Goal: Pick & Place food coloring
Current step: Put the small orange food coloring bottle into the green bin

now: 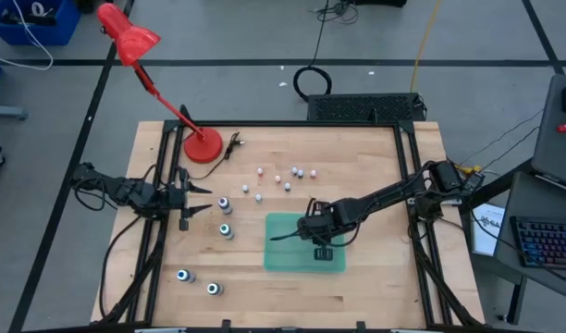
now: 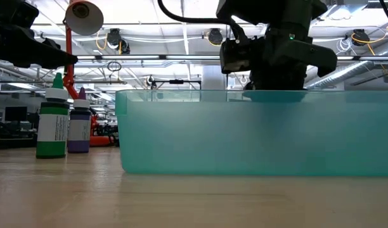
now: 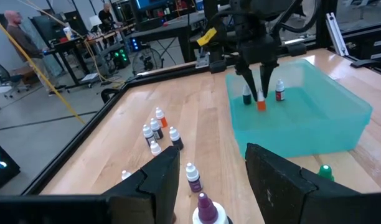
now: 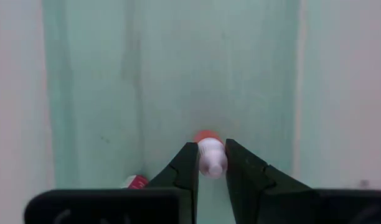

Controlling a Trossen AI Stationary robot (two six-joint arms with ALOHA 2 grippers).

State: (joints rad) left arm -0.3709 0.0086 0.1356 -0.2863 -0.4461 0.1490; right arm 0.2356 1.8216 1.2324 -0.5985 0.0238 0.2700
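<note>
right tool (image 4: 209,163) | grasping orange-based bottle (image 4: 210,154) (inside teal bin (image 3: 340,118)) | left tool (image 3: 209,171) released

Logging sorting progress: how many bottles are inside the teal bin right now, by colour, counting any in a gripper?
Dark green bottle: 1
Red-labelled bottle: 1
Orange bottle, held by the right gripper: 1
Total: 3

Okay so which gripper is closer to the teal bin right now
Right. The right gripper is inside the teal bin, shut on a small orange-based bottle. The left gripper waits off beyond the bin's left side.
</note>
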